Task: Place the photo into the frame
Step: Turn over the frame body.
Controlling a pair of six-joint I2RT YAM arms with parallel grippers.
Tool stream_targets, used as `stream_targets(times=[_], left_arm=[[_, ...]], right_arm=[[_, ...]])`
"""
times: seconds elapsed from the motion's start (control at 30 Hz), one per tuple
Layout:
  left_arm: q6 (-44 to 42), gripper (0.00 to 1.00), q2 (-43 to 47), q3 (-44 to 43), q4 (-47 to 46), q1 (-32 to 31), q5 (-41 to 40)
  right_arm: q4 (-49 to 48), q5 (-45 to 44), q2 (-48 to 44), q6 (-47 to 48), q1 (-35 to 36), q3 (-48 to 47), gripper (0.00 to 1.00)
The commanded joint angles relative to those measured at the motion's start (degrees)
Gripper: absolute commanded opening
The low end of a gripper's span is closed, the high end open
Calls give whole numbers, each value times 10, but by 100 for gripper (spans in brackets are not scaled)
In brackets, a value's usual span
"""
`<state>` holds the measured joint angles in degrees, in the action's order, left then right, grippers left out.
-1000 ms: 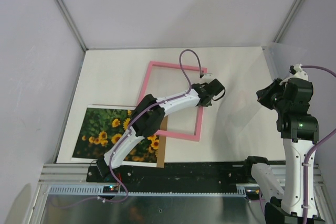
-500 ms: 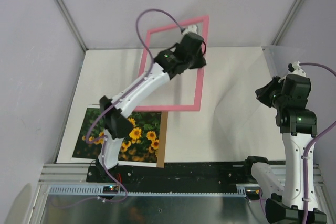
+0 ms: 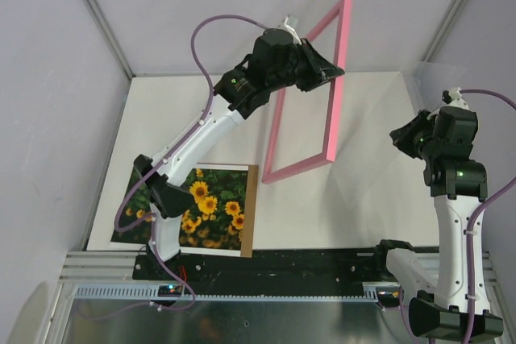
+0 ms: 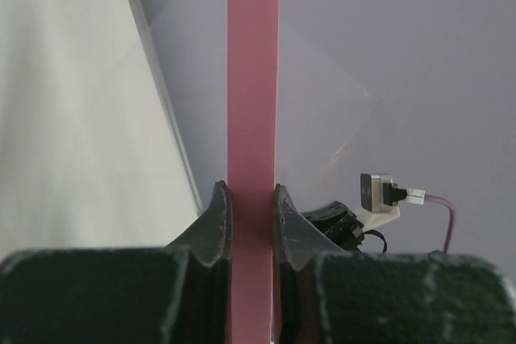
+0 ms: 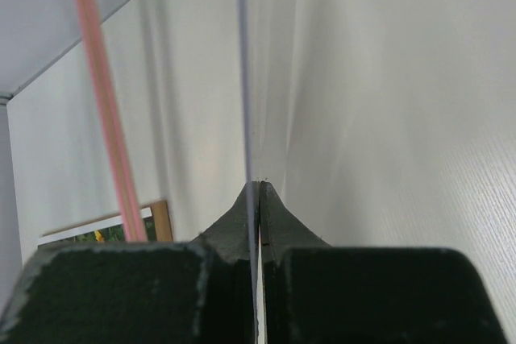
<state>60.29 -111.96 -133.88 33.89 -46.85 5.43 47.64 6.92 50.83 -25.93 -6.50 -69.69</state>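
Note:
The pink frame (image 3: 332,110) hangs in the air over the back of the table, tilted up on edge. My left gripper (image 3: 329,70) is shut on one of its bars. In the left wrist view that bar (image 4: 253,78) runs straight up between the two fingers (image 4: 218,215). The sunflower photo (image 3: 211,203) lies flat at the near left, partly hidden by my left arm. My right gripper (image 3: 405,136) is held up at the right, shut on a thin clear sheet (image 5: 243,78) seen edge-on.
A brown backing board (image 3: 251,213) lies under the photo, showing along its right edge. Grey walls close the table at the left, back and right. The black base rail (image 3: 322,263) runs along the near edge.
My left arm has lifted the frame off the table and swung it up on edge toward the back right. The right arm has barely moved.

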Motion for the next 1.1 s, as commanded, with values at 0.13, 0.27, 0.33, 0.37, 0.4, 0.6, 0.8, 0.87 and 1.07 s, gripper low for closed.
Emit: stream_targets(times=[0.13, 0.27, 0.33, 0.37, 0.4, 0.6, 0.8, 0.87, 1.07], left_arm=[[158, 0, 84, 177, -255, 25, 141], [185, 0, 108, 260, -337, 39, 158], [200, 0, 119, 300, -382, 46, 167], [209, 0, 125, 329, -408, 49, 174], [223, 0, 131, 363, -441, 53, 178], [256, 0, 172, 482, -541, 78, 192], [262, 0, 208, 546, -579, 101, 205], [263, 0, 217, 563, -588, 110, 210], [259, 3, 237, 599, -594, 131, 230]], right_arm=[[-35, 6, 1, -7, 0, -31, 0], [-34, 7, 2, -6, 1, -31, 0], [-35, 6, 4, -7, 3, -31, 0], [-36, 6, 5, -8, 3, -30, 0], [-36, 4, 5, -8, 5, -31, 0], [-40, -6, 10, -12, 19, -31, 0], [-47, -33, 20, -22, 54, -31, 0], [-48, -44, 22, -25, 70, -31, 0], [-54, -84, 33, -35, 115, -31, 0]])
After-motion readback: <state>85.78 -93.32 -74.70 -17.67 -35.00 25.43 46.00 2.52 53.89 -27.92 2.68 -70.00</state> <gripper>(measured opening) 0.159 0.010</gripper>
